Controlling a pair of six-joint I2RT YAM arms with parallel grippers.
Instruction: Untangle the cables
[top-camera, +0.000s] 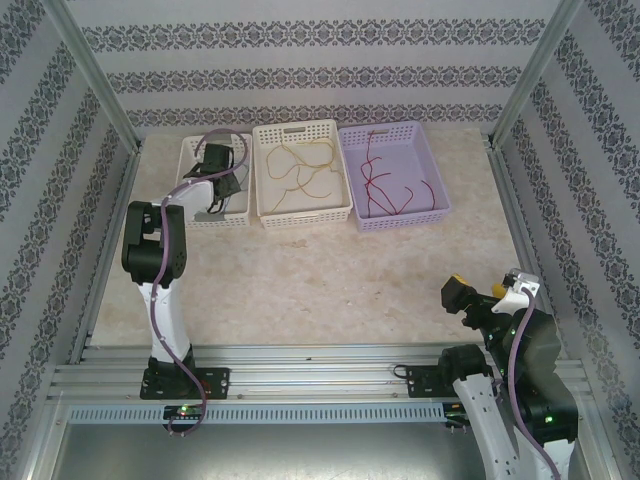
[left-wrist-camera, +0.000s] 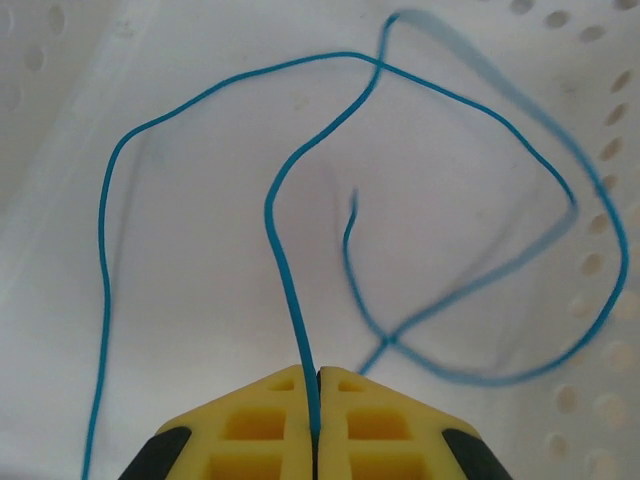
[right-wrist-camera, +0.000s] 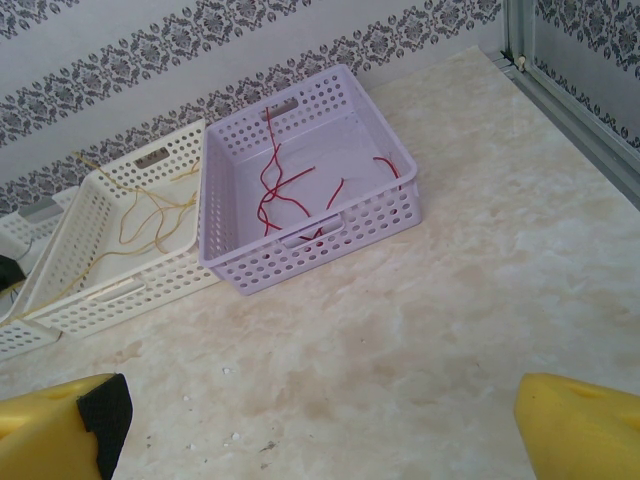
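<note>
My left gripper (top-camera: 215, 172) reaches down into the white basket (top-camera: 190, 150) at the back left. In the left wrist view its yellow fingers (left-wrist-camera: 318, 374) are shut on a thin blue cable (left-wrist-camera: 268, 205), which runs up from the jaws and curls in loose loops over the basket floor. Yellow cables (top-camera: 300, 165) lie in the cream middle basket (top-camera: 303, 213). Red cables (top-camera: 385, 180) lie in the lilac basket (top-camera: 400, 221). My right gripper (top-camera: 478, 290) hovers open over bare table at the near right, with nothing between its fingers (right-wrist-camera: 60, 430).
The three baskets stand side by side along the back wall. In the right wrist view the lilac basket (right-wrist-camera: 300, 250) and cream basket (right-wrist-camera: 110, 295) are far ahead of the gripper. Metal frame posts (top-camera: 100, 90) flank the marble tabletop (top-camera: 330, 290).
</note>
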